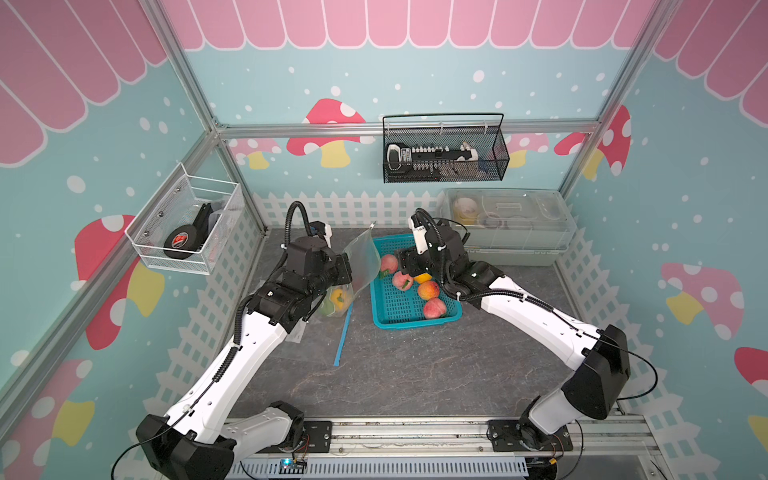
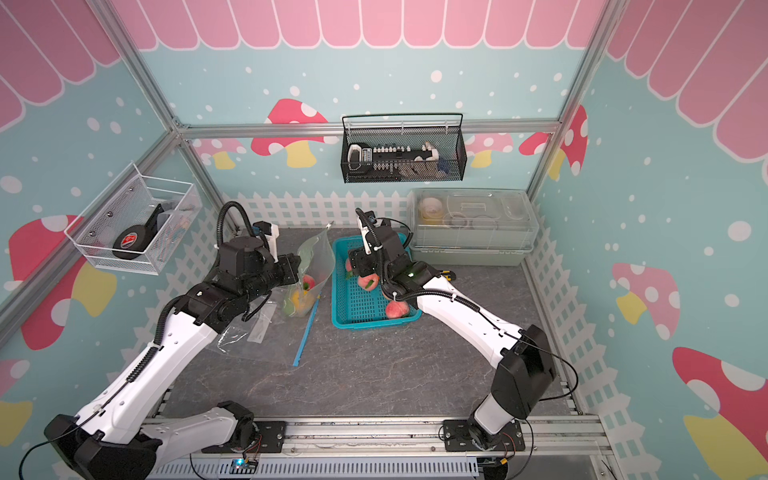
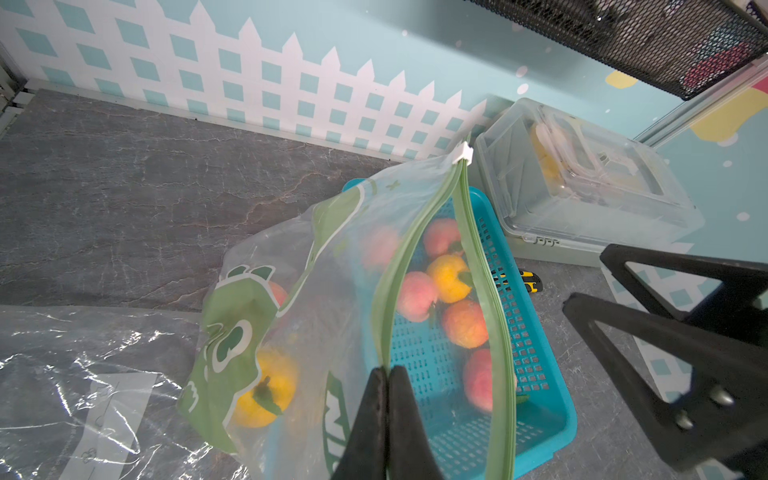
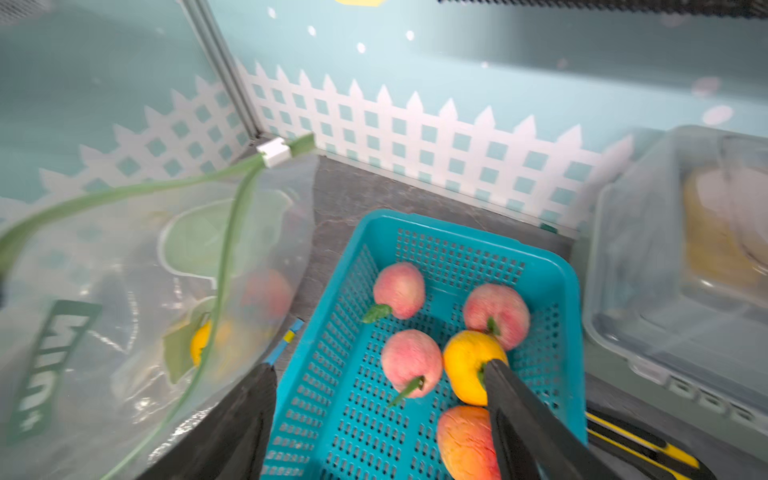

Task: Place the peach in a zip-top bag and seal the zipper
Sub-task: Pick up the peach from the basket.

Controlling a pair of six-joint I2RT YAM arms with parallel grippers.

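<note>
Several pink, orange and yellow peaches lie in a teal basket (image 1: 395, 309), among them a pink peach (image 4: 399, 290) and a yellow one (image 4: 467, 361). My right gripper (image 4: 380, 368) hangs open just above them with nothing between its fingers; one finger (image 4: 511, 399) overlaps the yellow fruit. Left of the basket, the clear zip-top bag (image 1: 363, 259) with green print is held up, mouth gaping. My left gripper (image 3: 388, 370) is shut on its green zipper rim. The white slider (image 3: 462, 153) sits at the far end. Inside the bag lie a yellow fruit (image 3: 266, 386) and a pink one (image 2: 308, 281).
A blue strip (image 1: 343, 336) and crumpled clear wrap (image 2: 245, 332) lie on the grey table by the left arm. A lidded clear box (image 1: 507, 224) stands behind the basket, with a yellow-black knife (image 4: 640, 449) beside it. Wire baskets (image 1: 444, 153) (image 1: 187, 224) hang on the walls.
</note>
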